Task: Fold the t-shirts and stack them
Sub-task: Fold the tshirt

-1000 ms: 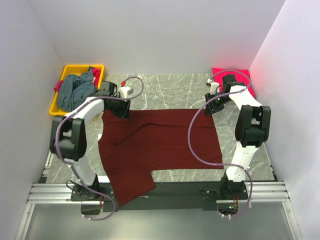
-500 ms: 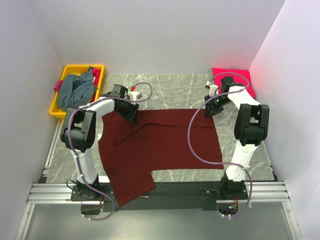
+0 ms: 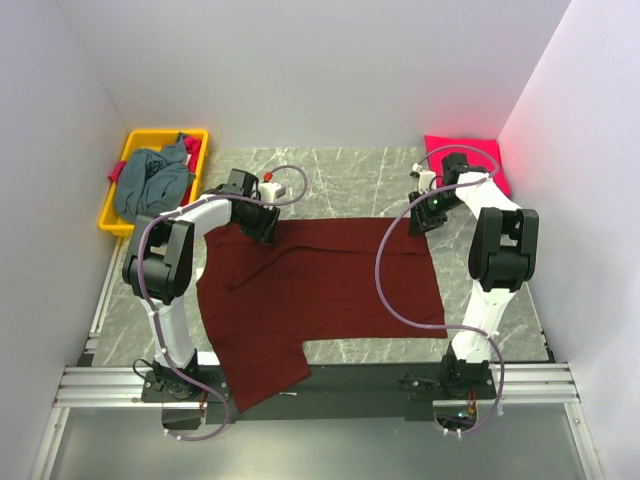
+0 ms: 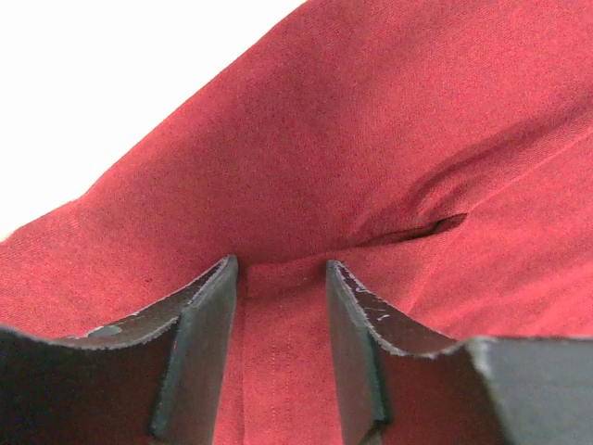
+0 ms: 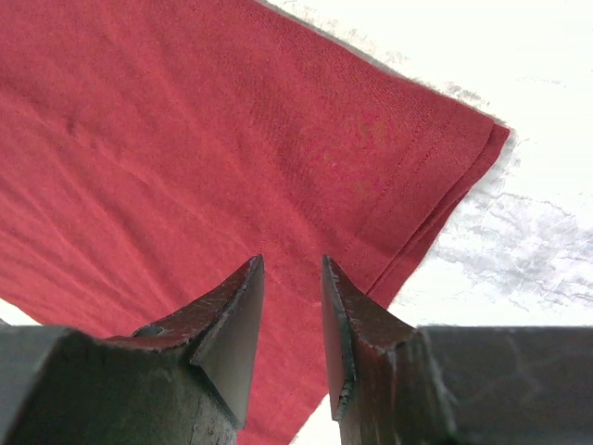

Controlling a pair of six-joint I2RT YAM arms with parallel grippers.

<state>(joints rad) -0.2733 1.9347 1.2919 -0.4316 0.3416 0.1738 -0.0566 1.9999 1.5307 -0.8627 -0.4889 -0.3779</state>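
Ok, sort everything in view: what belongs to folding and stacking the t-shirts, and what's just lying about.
Belongs to the job:
maroon t-shirt, spread flat
pink-red t-shirt, folded, far right corner
grey-blue t-shirt, heaped at far left
left claw
right claw

Just lying about:
yellow bin holding the grey-blue one
marble table

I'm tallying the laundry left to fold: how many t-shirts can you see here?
3. A dark maroon t-shirt lies spread out at centre; a pink-red one sits at the far right corner; a grey-blue one is bunched in the yellow bin, where red scraps hint at more.
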